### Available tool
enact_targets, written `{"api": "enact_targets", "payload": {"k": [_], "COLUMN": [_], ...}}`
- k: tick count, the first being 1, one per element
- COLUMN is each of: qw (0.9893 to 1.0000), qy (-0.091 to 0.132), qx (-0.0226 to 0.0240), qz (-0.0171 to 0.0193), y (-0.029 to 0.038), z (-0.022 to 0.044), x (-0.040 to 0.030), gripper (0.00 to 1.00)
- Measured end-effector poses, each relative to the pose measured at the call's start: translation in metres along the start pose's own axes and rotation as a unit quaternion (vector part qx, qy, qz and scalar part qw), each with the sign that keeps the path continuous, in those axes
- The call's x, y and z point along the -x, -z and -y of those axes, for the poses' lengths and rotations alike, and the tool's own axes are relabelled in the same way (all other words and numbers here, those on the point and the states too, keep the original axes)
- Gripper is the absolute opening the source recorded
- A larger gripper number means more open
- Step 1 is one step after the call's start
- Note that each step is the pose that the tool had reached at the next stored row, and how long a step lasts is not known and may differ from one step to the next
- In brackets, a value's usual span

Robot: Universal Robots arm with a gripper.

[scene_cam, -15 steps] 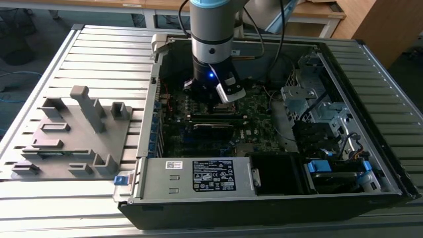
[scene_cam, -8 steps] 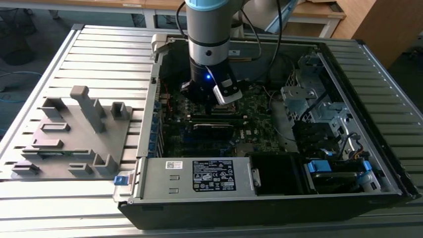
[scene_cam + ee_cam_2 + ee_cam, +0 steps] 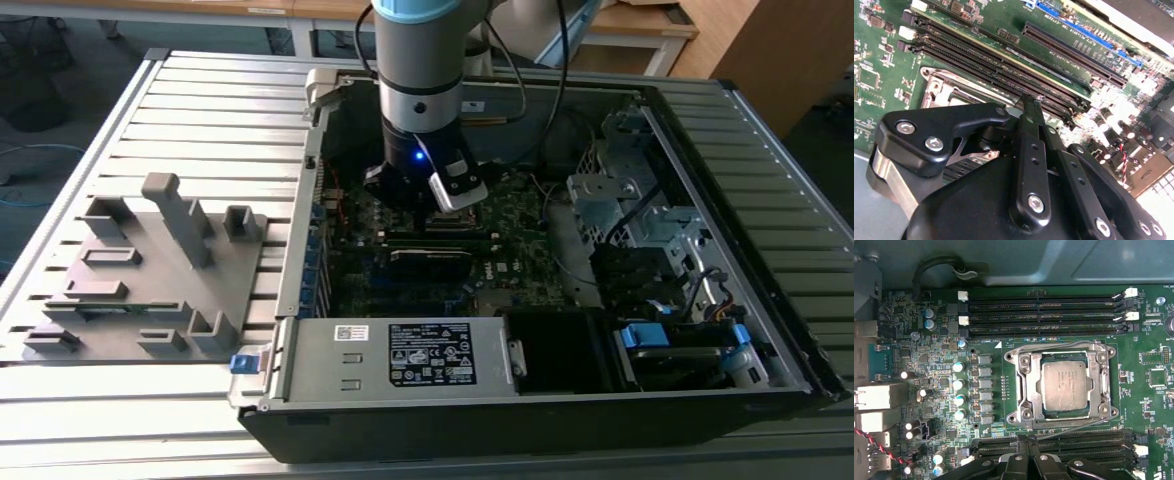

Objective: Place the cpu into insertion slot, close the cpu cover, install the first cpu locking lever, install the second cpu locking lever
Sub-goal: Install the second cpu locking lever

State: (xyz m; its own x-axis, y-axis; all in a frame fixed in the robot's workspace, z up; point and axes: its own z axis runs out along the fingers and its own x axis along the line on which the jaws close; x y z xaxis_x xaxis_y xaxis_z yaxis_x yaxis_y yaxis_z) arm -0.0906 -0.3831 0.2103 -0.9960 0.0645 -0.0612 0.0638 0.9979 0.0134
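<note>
The black two-fingered gripper point(image 3: 1030, 102) hangs low inside the open computer case. Its fingers are pressed together with nothing between them, the tips just over the long black memory slots point(image 3: 1074, 445) beside the socket.

Just past them, the small flat square cpu with a silvery-grey metal top point(image 3: 1064, 385) lies in the dark square insertion slot point(image 3: 1064, 413). The thin silvery metal cpu cover point(image 3: 1025, 385) appears to be down around it. Thin wire locking levers point(image 3: 1054, 347) run along two sides of the frame; I cannot tell if they are hooked.

To my eye the danger is those closed tips scraping the memory slots, or a springy lever slipping off and snapping back.

The chip lies flat, metal face up, edges square with the frame. It is nearly square, so it has hardly any long axis
</note>
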Motion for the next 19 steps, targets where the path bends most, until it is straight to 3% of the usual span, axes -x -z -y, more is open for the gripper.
{"api": "enact_targets", "payload": {"k": [10, 19], "qw": [1.0, 1.0], "qy": [0.0, 0.0], "qx": [0.0, 0.0], "qz": [0.0, 0.0], "y": [-0.0012, -0.0084], "z": [0.0002, 0.0005], "x": [-0.0037, -0.0059], "gripper": [0.1, 0.1]}}
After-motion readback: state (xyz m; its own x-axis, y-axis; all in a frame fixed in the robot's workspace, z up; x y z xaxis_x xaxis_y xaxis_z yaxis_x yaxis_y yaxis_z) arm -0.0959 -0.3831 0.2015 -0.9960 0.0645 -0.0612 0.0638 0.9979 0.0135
